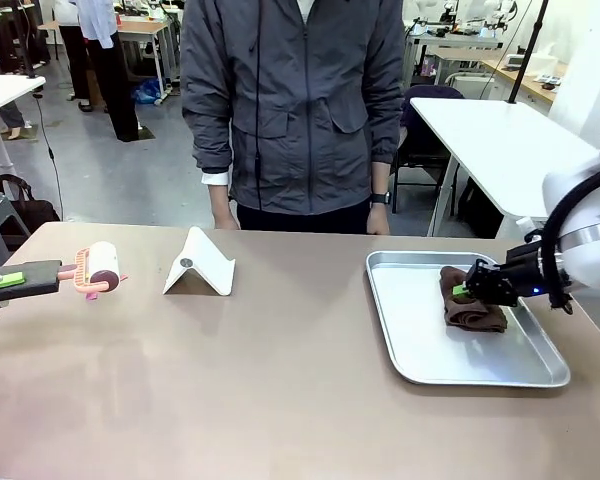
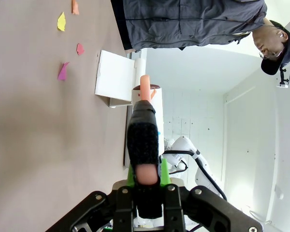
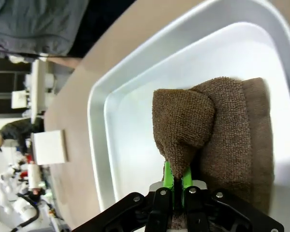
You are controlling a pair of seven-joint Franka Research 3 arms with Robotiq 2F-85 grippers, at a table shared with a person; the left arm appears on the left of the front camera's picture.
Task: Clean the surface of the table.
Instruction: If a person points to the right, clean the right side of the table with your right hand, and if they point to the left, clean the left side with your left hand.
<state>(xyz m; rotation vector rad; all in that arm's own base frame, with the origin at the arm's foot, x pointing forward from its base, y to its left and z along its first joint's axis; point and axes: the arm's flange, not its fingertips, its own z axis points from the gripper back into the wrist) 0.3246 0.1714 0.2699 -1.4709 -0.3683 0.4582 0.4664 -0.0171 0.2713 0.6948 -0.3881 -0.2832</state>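
Right claw (image 3: 176,186) hides the pinched brown cloth's (image 3: 217,135) fold.

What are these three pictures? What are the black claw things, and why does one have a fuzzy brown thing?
They show one moment, seen by three cameras. The big picture looks across a brown table at a person standing on the far side. The other two come from little cameras on the wrists of two robot arms, so they look tilted.

The black claws are grippers, the robot's hands. The left gripper is shut on a lint roller, a sticky roll on a pink handle that picks up bits. Small coloured paper scraps lie on the table nearby. The right gripper pinches a brown cloth that lies in a shiny metal tray.

A white folded stand sits between them. It looks like the robot is about to tidy the table.
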